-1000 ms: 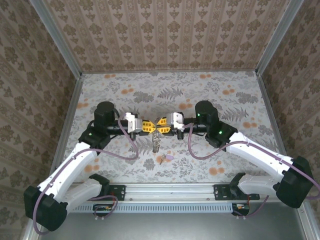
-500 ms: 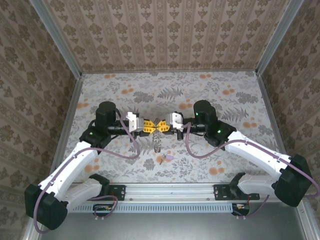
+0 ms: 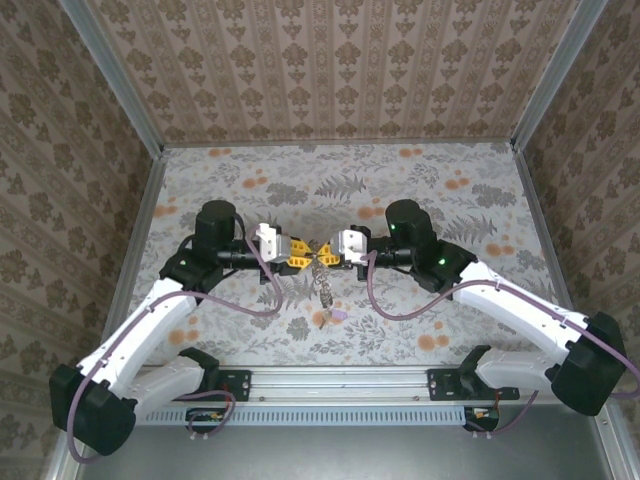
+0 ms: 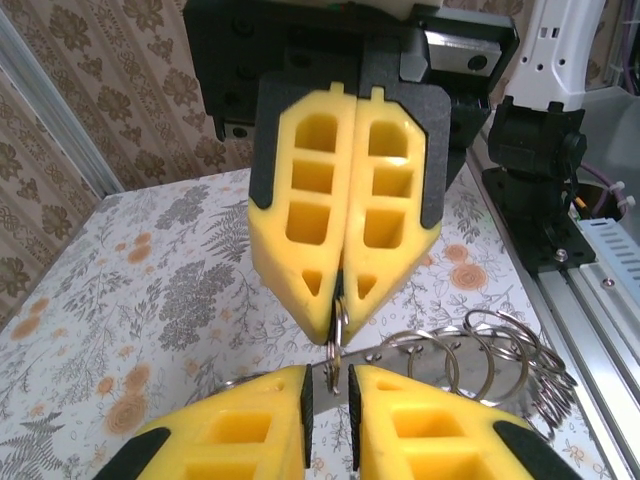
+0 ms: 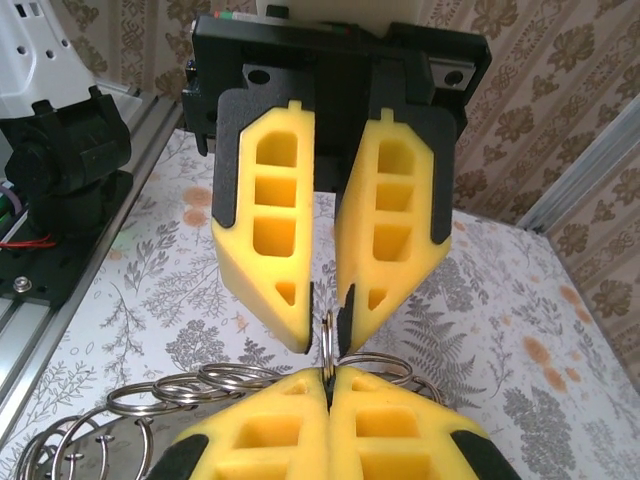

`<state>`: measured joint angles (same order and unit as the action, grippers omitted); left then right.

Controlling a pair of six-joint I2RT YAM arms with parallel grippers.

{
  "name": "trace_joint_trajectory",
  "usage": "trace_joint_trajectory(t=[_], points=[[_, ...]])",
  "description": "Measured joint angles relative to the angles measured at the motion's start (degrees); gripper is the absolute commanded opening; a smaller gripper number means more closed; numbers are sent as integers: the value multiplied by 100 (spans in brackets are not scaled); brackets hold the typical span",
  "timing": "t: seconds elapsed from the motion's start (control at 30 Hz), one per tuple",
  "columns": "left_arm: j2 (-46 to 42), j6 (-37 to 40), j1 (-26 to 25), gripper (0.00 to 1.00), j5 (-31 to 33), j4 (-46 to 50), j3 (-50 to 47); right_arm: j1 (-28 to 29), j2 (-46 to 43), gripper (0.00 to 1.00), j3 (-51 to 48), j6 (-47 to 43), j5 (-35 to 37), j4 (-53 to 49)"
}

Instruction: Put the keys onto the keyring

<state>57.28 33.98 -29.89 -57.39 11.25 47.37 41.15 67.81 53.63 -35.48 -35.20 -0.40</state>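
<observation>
Both arms reach in over the middle of the flower-printed table (image 3: 420,190), and their yellow-fingered tools meet tip to tip above it. The keyring (image 3: 322,283) shows up close as a string of linked silvery split rings, though from overhead it looks like a dark, knotty strand. It is held up at the point where the two tools meet, and the rest hangs down toward the table.

The right tool (image 3: 328,254) is clenched. In its own wrist view its fingers (image 5: 250,430) press flush together, and the topmost small ring is pinched at their tips. The left wrist view shows it the same way (image 4: 343,300), with no gap and the little ring sticking out below.

The left tool (image 3: 303,257) faces it with its fingers (image 4: 240,430) a narrow slit apart, and the same small ring stands in that slit. The right wrist view also shows the slit (image 5: 326,325). I cannot tell whether its pads bear on the wire or only flank it.

The loose loops of the keyring (image 4: 500,345) spill off to one side beneath the tools and fan out in overlapping coils (image 5: 170,405).

The keys (image 3: 330,316) are a tiny pale purple and tan cluster on the table. They lie just below the strand's lower end, on the side nearer the arm bases. The overhead view is too small to show whether the lowest ring touches them.
</observation>
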Motion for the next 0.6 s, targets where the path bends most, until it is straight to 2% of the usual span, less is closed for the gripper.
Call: trace_joint_trajectory(t=[0.27, 0.33, 0.4, 0.53, 0.57, 0.6], points=[[96, 256, -197, 16, 109, 221, 269, 2, -118, 0, 0, -190, 9, 35], [96, 275, -208, 11, 138, 214, 269, 7, -118, 0, 0, -223, 11, 26], [96, 304, -208, 0, 177, 203, 269, 13, -118, 0, 0, -232, 11, 15], [96, 361, -208, 0, 219, 203, 269, 17, -118, 0, 0, -238, 33, 2], [96, 363, -208, 0, 223, 201, 269, 17, -118, 2, 0, -249, 39, 2], [94, 363, -208, 0, 234, 195, 269, 17, -118, 9, 0, -254, 46, 7]])
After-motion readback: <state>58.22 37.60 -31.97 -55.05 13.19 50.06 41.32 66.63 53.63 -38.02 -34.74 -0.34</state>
